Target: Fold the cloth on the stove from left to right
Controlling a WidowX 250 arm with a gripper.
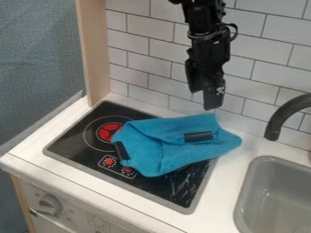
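grey sink, cut off, right of the stove; blue cloth, partly hiding it; tool above, whether apart or together cannot be told.

Arm: black throughout, at 12 to 1 o'clock in the camera view. Build is chunky, stacked blocky housings, stepped outline, no smooth shell. Narrow collar at the wrist, thin paler edge catching light. Black cable bows out in a small loop at the collar's 3 o'clock. Below that, a longer dark housing, faint grey highlights. Gripper at 6 o'clock of the arm: also black, angular, long flat faces. Small white marking on its 3 o'clock side, too small to make out. Screws: can't resolve any.
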